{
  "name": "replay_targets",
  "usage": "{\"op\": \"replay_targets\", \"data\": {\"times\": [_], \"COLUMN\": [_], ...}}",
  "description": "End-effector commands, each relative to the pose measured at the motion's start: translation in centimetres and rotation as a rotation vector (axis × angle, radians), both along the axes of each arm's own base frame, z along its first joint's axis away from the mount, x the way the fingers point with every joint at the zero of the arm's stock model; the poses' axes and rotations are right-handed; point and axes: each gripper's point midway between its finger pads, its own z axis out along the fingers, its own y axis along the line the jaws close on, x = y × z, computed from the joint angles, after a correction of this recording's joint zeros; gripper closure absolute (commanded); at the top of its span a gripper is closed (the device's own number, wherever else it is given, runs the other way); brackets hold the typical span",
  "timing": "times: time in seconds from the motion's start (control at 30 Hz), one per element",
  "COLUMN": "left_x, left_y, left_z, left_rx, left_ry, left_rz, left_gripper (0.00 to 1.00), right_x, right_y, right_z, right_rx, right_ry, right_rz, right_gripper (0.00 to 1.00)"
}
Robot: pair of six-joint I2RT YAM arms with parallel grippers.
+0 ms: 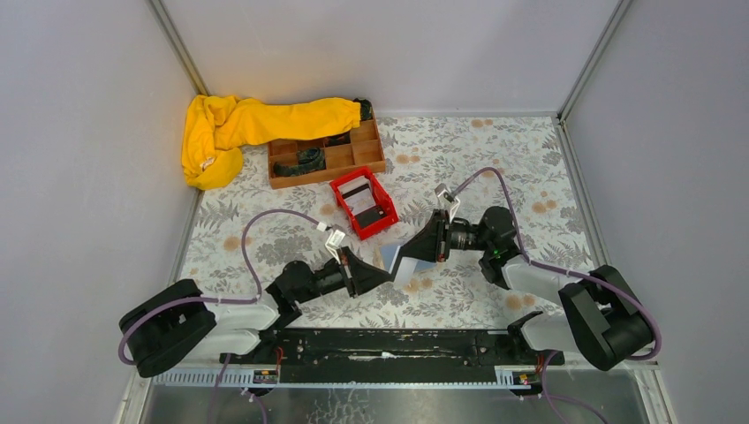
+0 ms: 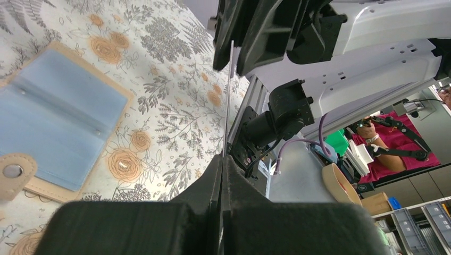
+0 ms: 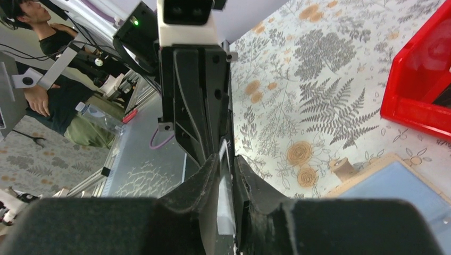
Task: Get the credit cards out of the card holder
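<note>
A thin whitish-grey credit card (image 1: 412, 264) hangs level between my two grippers, well above the table. My left gripper (image 1: 382, 270) is shut on its left end. My right gripper (image 1: 427, 251) is closing on its right end. In the left wrist view the card (image 2: 228, 95) shows edge-on, running from my jaws (image 2: 223, 157) to the right gripper's fingers (image 2: 250, 32). In the right wrist view it (image 3: 225, 183) sits between my jaws (image 3: 226, 159). The card holder (image 2: 53, 117) lies open and flat on the table under the card. It also shows in the right wrist view (image 3: 396, 183) and the top view (image 1: 389, 256).
A red bin (image 1: 363, 203) holding dark cards stands just behind the grippers and shows in the right wrist view (image 3: 420, 90). A brown wooden compartment tray (image 1: 327, 157) and a yellow cloth (image 1: 238, 128) lie at the back left. Grey walls enclose the table.
</note>
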Motion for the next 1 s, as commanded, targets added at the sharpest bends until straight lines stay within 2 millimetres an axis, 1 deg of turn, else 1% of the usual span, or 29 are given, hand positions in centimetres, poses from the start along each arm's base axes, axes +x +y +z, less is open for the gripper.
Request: {"op": "replay_targets", "data": {"times": [0.0, 0.03, 0.1, 0.13, 0.3, 0.33, 0.4, 0.43, 0.47, 0.53, 0.67, 0.73, 0.77, 0.83, 0.97], "left_x": [1.1, 1.1, 1.3, 1.3, 1.6, 1.9, 2.3, 2.4, 2.2, 1.9, 1.4, 1.1, 1.0, 0.8, 1.3], "left_y": [0.1, 0.2, 0.4, 0.5, 0.7, 0.9, 1.4, 1.6, 1.8, 2.0, 2.4, 3.0, 3.3, 3.9, 4.3], "left_z": [1.9, 1.9, 2.0, 2.0, 1.8, 1.7, 1.6, 1.8, 1.8, 2.4, 3.5, 4.2, 4.8, 5.5, 5.9], "left_rx": [-0.026, -0.023, -0.021, -0.020, -0.003, -0.003, -0.008, -0.016, -0.022, -0.047, -0.103, -0.150, -0.179, -0.216, -0.209], "left_ry": [-0.077, -0.079, -0.083, -0.085, -0.084, -0.079, -0.079, -0.088, -0.097, -0.132, -0.180, -0.198, -0.212, -0.230, -0.252], "left_rz": [0.034, 0.037, 0.041, 0.042, 0.056, 0.076, 0.115, 0.126, 0.128, 0.118, 0.115, 0.126, 0.133, 0.147, 0.186], "left_gripper": [1.00, 1.00, 1.00, 1.00, 1.00, 0.98, 0.78, 0.71, 0.69, 0.65, 0.44, 0.36, 0.34, 0.32, 0.32], "right_x": [-0.5, -0.4, -0.4, -0.3, 0.1, 0.2, 0.3, 0.3, 0.3, 0.4, 0.1, 0.2, 0.4, 0.9, 1.1], "right_y": [0.2, 0.2, 0.2, 0.2, 0.2, 0.2, 0.3, 0.3, 0.3, 0.4, 0.6, 0.7, 0.9, 1.1, 1.2], "right_z": [0.5, 0.4, 0.3, 0.2, 0.6, 0.7, 1.2, 1.6, 1.9, 2.4, 4.1, 5.4, 5.5, 5.7, 6.7], "right_rx": [-0.002, -0.005, -0.008, -0.010, -0.007, -0.005, 0.009, 0.026, 0.037, 0.062, 0.157, 0.222, 0.226, 0.235, 0.252], "right_ry": [-0.035, -0.034, -0.032, -0.029, -0.047, -0.049, -0.042, -0.050, -0.049, -0.045, -0.039, -0.015, 0.000, -0.005, -0.038], "right_rz": [0.065, 0.064, 0.062, 0.054, 0.025, 0.019, 0.010, 0.008, 0.008, 0.010, 0.036, 0.053, 0.060, 0.047, 0.044], "right_gripper": [0.80, 0.82, 0.96, 1.00, 1.00, 1.00, 1.00, 1.00, 1.00, 1.00, 1.00, 1.00, 1.00, 1.00, 1.00]}}
